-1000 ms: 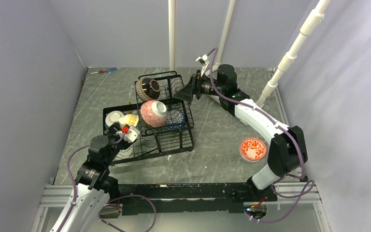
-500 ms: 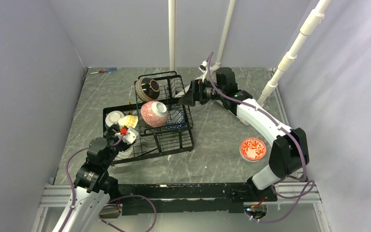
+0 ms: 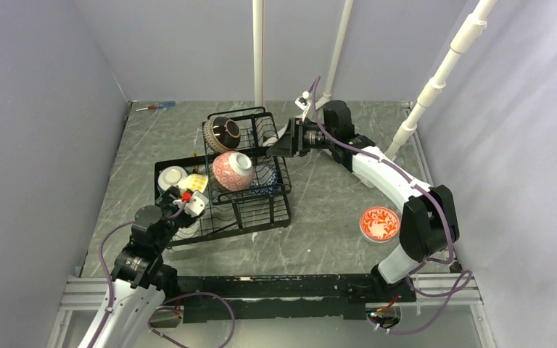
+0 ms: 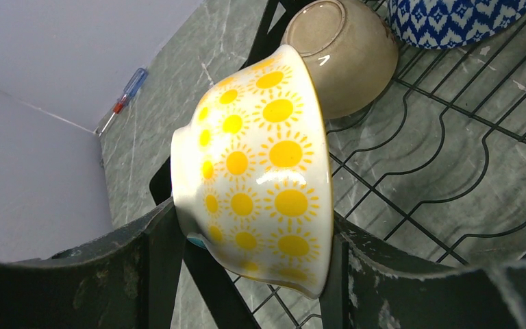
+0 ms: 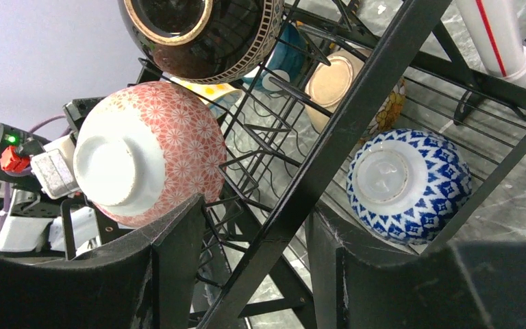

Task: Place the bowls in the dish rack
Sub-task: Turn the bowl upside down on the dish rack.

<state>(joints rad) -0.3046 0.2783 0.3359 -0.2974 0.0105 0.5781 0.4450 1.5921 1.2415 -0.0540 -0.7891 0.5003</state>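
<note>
left end effector grasping yellow bowl; right end effector grasping dish rack bar.

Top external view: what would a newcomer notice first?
The black dish rack left of centre, crowded with bowls, with a pink-red patterned bowl tipped on its side in the middle. At its near-left corner the left tool clamps a yellow sun-dotted bowl. One red-orange bowl sits alone on the table to the right.

White arms with black joints carry purple cables (left: red tab).
</note>
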